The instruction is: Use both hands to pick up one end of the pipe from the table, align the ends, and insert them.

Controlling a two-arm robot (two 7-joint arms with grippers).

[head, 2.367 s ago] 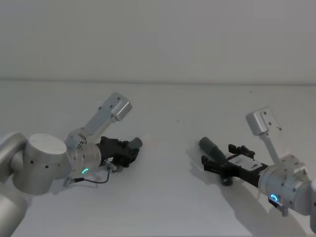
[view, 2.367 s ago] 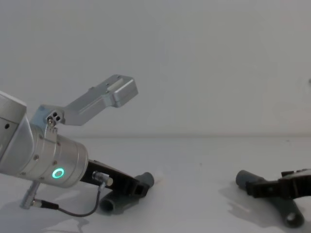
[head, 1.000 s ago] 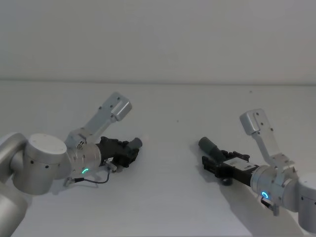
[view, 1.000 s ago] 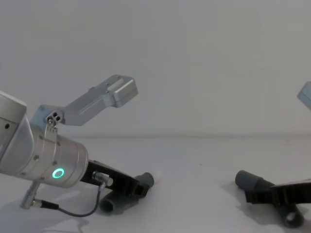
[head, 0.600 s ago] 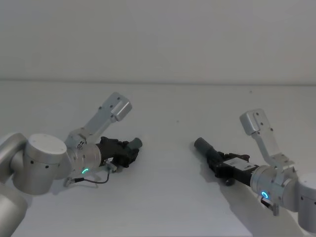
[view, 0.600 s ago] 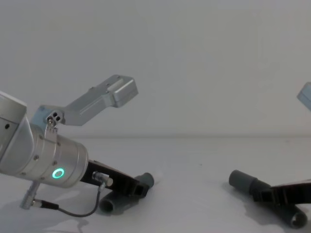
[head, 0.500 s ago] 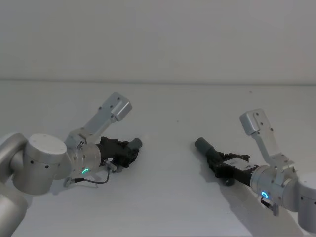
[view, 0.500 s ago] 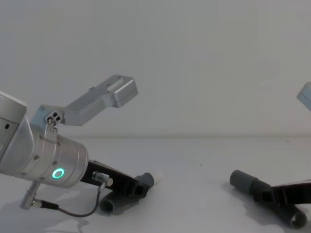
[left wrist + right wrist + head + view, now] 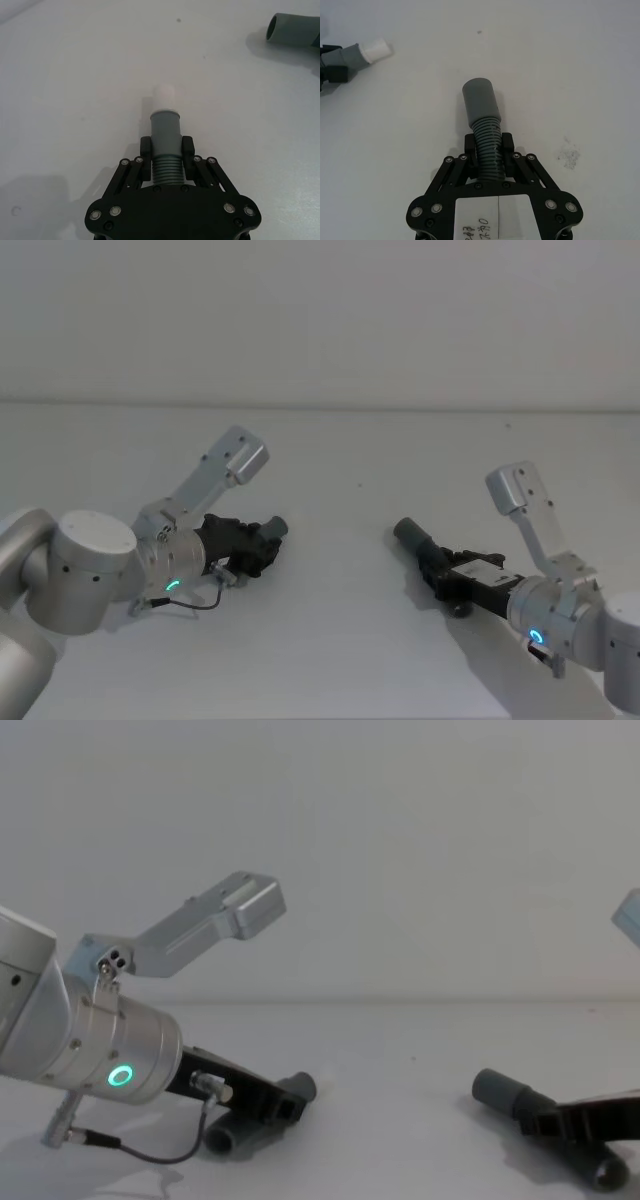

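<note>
Grip confirmed on both sides: left pincer [image 9: 166,148] clamped on white-tipped pipe [image 9: 165,129]; right pincer [image 9: 489,145] clamped on wide-cuffed pipe [image 9: 480,102]. Both low at surface [image 9: 340,640], pipes well apart.

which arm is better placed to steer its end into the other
Left, probably. The left gripper holds its pipe piece right behind the white-tipped cuff, so little overhangs. The right gripper holds the other piece farther back on the ribs, leaving the wider cuff freer to sway.

Silver cylindrical arms [image 9: 95,575] carry ring lights [image 9: 120,1075], green on the left and blue on the right. A thin black cable [image 9: 125,1149] loops behind the black left claw [image 9: 166,150]; the right claw [image 9: 488,145] bears a white label [image 9: 497,220].
</note>
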